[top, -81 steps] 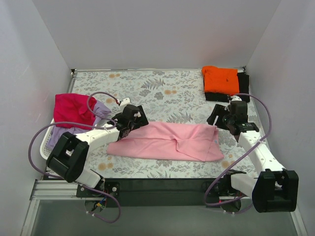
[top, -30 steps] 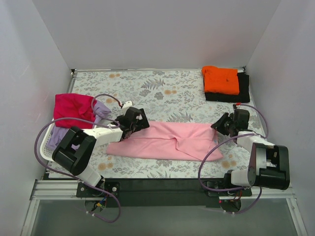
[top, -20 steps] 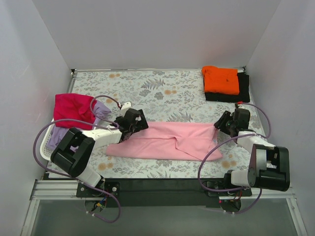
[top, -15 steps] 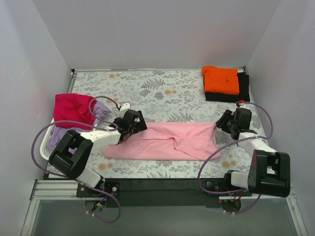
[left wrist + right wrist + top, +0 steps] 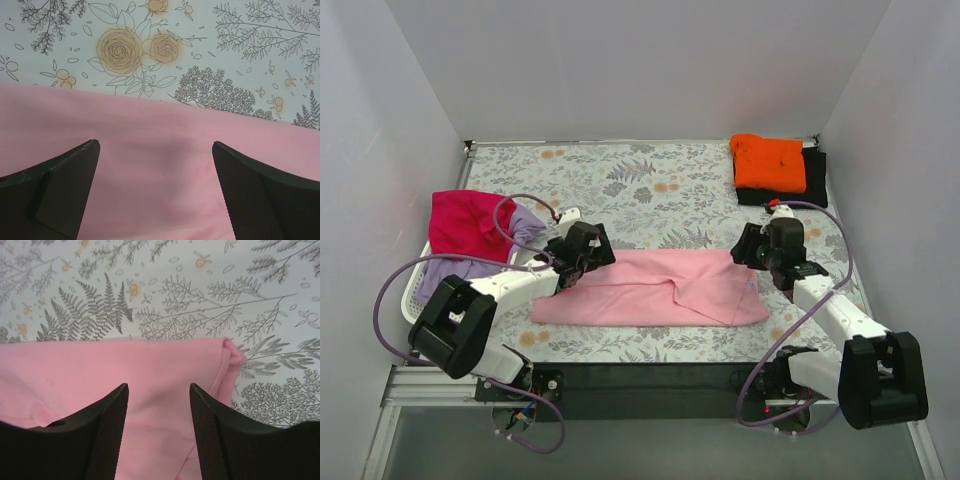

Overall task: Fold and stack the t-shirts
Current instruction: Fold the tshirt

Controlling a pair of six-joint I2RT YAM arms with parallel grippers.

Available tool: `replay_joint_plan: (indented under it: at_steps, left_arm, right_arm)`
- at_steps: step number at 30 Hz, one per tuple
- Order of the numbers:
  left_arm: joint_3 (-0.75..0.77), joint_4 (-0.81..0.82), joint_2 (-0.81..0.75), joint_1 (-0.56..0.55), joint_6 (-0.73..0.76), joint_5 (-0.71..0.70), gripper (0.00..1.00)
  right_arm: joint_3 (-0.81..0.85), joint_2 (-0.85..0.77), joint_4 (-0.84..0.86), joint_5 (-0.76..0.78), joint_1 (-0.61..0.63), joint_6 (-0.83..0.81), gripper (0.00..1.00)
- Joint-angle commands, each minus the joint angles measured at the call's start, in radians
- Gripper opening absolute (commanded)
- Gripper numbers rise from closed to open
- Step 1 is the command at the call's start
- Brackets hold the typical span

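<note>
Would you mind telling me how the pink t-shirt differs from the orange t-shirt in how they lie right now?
The pink t-shirt is spread in a long, partly folded strip; the orange t-shirt is folded into a compact bundle. The pink t-shirt lies directly on the table towards its near edge; the orange t-shirt sits on a black t-shirt at the far right corner. Both are plain-coloured cloth.

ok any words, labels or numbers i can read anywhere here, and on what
None can be read.
The pink shirt and orange shirt are plain.
The tablecloth bears only a flower and leaf print, no lettering.
</note>
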Motion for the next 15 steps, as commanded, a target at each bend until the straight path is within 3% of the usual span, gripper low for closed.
replay_joint_plan:
  at_steps: [1, 15]
  left_arm:
    - [-0.032, -0.003, -0.038, 0.0, 0.005, -0.005, 0.88]
    - [-0.187, 0.004, -0.16, -0.003, -0.022, 0.067, 0.88]
  right_arm:
    - [0.036, 0.071, -0.017, -0.032, 0.021, 0.014, 0.48]
    - [0.142, 0.426, 0.096, -0.028, 0.052, 0.042, 0.48]
